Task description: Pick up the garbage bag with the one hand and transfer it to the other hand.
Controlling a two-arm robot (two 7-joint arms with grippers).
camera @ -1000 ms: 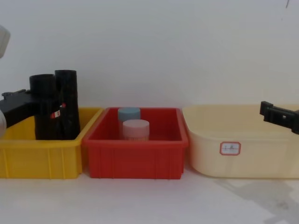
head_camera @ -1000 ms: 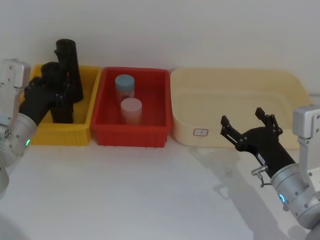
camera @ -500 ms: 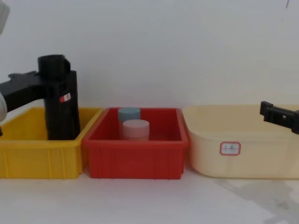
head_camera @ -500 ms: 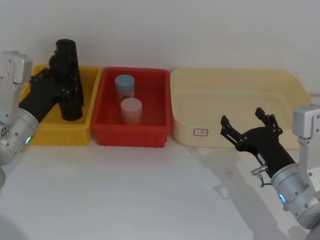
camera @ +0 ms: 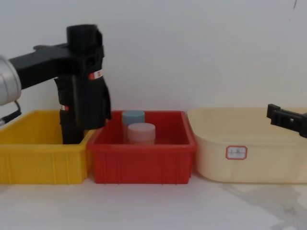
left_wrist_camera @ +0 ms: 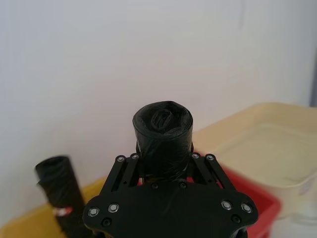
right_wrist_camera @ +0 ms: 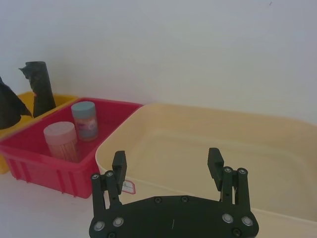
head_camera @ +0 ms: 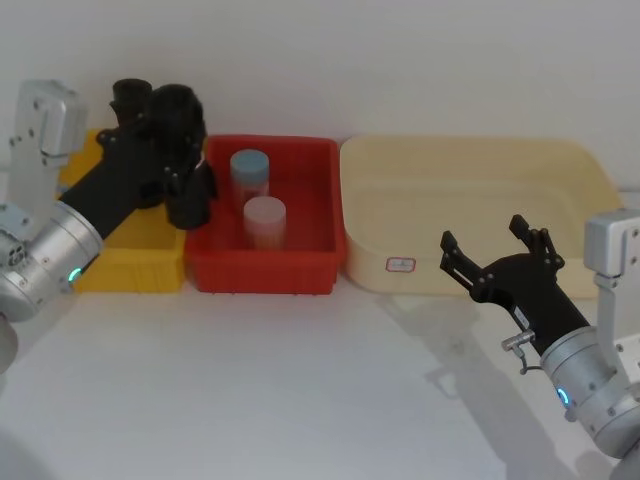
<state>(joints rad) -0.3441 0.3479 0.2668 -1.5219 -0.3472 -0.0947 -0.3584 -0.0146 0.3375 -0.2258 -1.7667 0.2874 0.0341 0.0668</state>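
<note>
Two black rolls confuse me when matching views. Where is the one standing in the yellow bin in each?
Head: spare roll far left, beside the held bag.
Chest: spare roll in the yellow bin, behind the held bag.
Left wrist: spare roll beside the held bag.
Right wrist: spare roll upright beyond the red bin.
Landmark: red bin.

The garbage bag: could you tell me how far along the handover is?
Done: the left gripper is shut on the garbage bag, held over the yellow bin's rim. In hand: the carry. Left: the handover; the right gripper hangs open by the cream tub.
</note>
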